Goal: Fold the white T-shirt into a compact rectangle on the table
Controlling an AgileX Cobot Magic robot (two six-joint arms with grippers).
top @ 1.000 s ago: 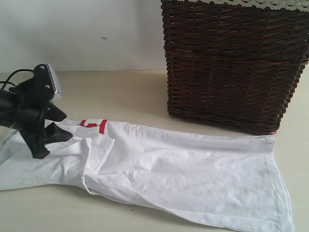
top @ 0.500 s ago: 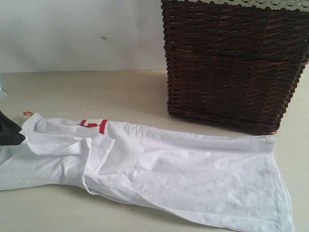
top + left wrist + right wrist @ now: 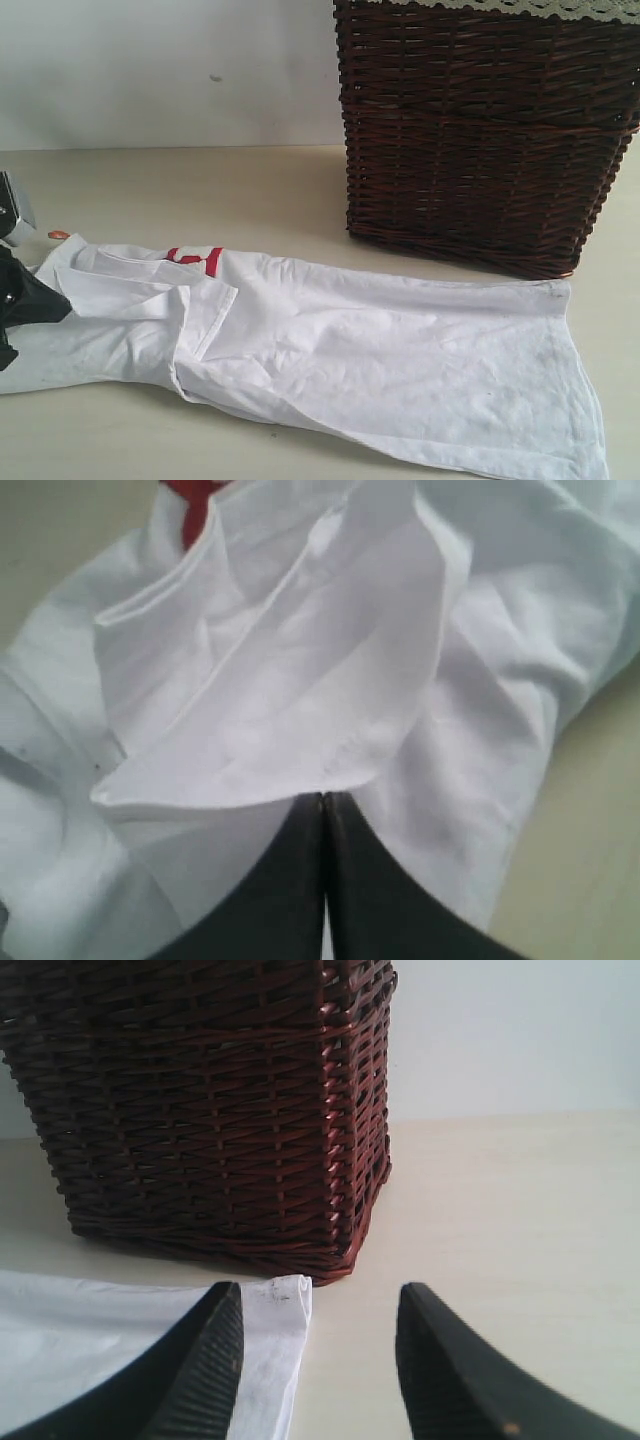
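The white T-shirt [image 3: 380, 360] lies flat on the desk [image 3: 250, 190] as 1 long, loosely folded band, running from the left edge of the exterior view to the lower right corner, in front of a dark wicker basket [image 3: 480, 130] and right up against it at the far right corner. A lace-edged liner [image 3: 500, 8] shows at the basket's rim. Near the shirt's left end a patch of red lettering [image 3: 195, 258] peeks out beside a folded flap, and a small orange tag [image 3: 58, 235] lies at the cloth's far edge. The left jaws, black and at the left border of the exterior view, are pressed together with their tips right at the hem of a raised fold [image 3: 280, 710]; whether any cloth is caught between them cannot be told. The right jaws are spread wide, with nothing between them, high over the desk; their 2 ribbed fingers [image 3: 200, 1380] frame the shirt's hem corner [image 3: 285, 1305], which lies just by 1 finger, with the basket standing close behind it.
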